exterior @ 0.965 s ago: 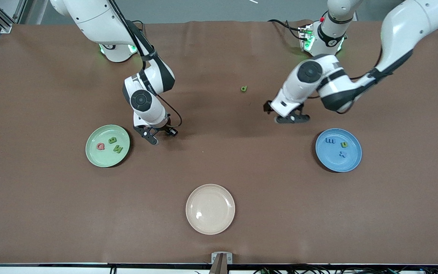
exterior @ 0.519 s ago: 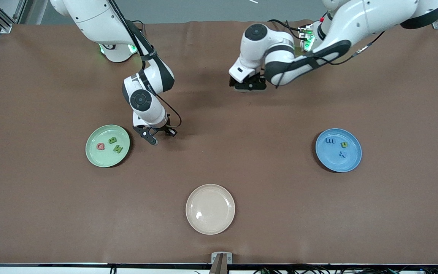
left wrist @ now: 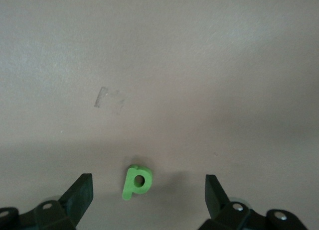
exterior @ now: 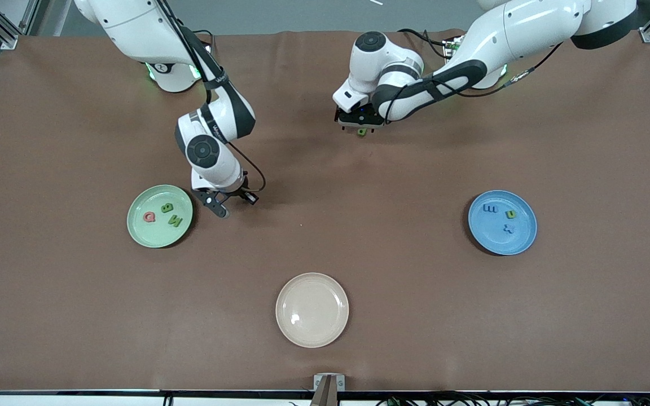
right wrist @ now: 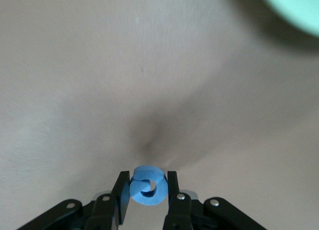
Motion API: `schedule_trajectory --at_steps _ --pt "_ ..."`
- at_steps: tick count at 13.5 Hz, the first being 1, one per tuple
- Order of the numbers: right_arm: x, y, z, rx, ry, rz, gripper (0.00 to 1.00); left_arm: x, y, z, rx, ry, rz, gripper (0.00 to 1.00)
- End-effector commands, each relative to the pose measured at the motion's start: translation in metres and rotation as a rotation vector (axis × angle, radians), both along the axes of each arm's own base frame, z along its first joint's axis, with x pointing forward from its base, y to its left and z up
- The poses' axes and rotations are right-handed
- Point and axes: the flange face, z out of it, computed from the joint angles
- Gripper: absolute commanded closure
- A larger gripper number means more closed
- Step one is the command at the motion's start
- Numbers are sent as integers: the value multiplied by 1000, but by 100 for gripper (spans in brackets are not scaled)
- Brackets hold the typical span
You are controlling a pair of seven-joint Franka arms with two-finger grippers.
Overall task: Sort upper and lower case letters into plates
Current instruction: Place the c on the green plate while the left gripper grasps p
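**Left tool spread over a green letter, right tool pinching a blue one**

We see the left tool (exterior: 360,125) low over a small green letter (left wrist: 136,181) that lies on the brown bench (exterior: 392,293), farther from the front camera than all three plates. Its fingers (left wrist: 79,195) stand wide apart, one on each side of the letter and clear of it.

The right tool (exterior: 220,206) hangs just beside the mint green plate (exterior: 139,234), toward the middle of the bench, and pinches a round blue letter (right wrist: 147,185) between its fingers (right wrist: 121,194).

The mint green plate holds a pink letter and two green ones. The blue plate (exterior: 522,239), toward the left arm's end, holds two blue letters and a yellow-green one. A cream plate (exterior: 312,332) sits nearest the camera.
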Motion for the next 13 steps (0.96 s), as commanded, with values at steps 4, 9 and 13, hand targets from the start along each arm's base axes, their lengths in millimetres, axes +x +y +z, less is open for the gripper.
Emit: schedule_trajectory --at_steps 4,9,13 --pt "56 -138 72 0 29 199 100 -18 8 -21 27 19 -62 5" --pt "57 -252 53 34 21 335 99 -17 10 -32 39 25 -59 25" --pt "35 -286 20 40 2 332 99 -15 10 -31 38 22 -57 50"
